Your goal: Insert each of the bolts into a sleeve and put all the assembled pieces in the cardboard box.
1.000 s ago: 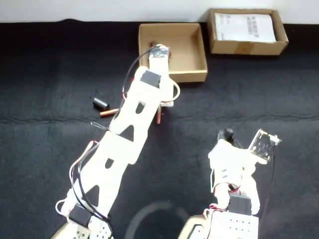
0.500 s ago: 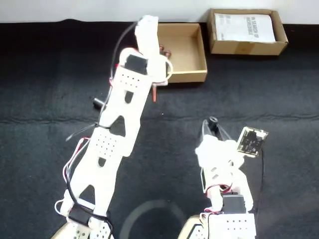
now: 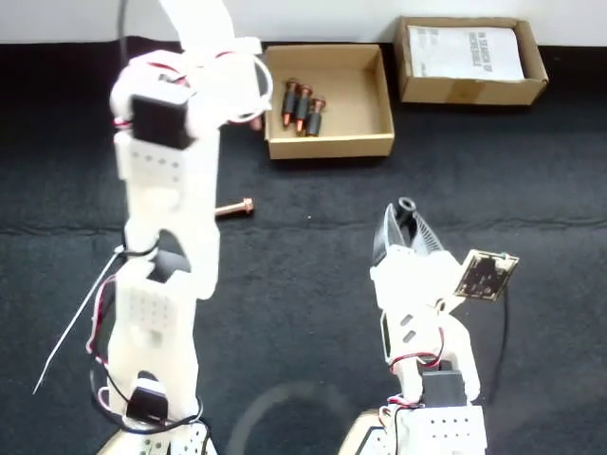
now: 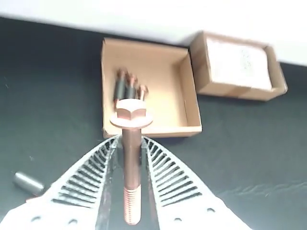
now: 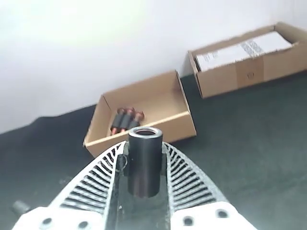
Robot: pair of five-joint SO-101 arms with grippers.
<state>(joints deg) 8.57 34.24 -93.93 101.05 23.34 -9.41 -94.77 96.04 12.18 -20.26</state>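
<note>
My left gripper [image 4: 129,141] is shut on a copper bolt [image 4: 130,158], head up, held above the table short of the open cardboard box [image 4: 165,96]. Three assembled pieces [image 4: 127,86] lie side by side in that box [image 3: 356,95]. My right gripper [image 5: 143,146] is shut on a black sleeve [image 5: 143,163], standing upright with its bore facing up; from above, the sleeve [image 3: 406,204] sits mid-table, right of centre. A second copper bolt [image 3: 234,209] lies on the black mat beside the raised left arm [image 3: 166,190]. A loose sleeve [image 4: 28,182] rests on the mat.
A second cardboard box [image 3: 471,57] holding a printed sheet stands at the back right, next to the first. The black mat [image 3: 313,284] between the two arms holds the loose copper bolt. A white wall runs behind the table's far edge.
The left arm swung left and rose away from over the box, carrying its bolt, uncovering the three pieces inside. The right gripper with its sleeve shifted a little left and forward.
</note>
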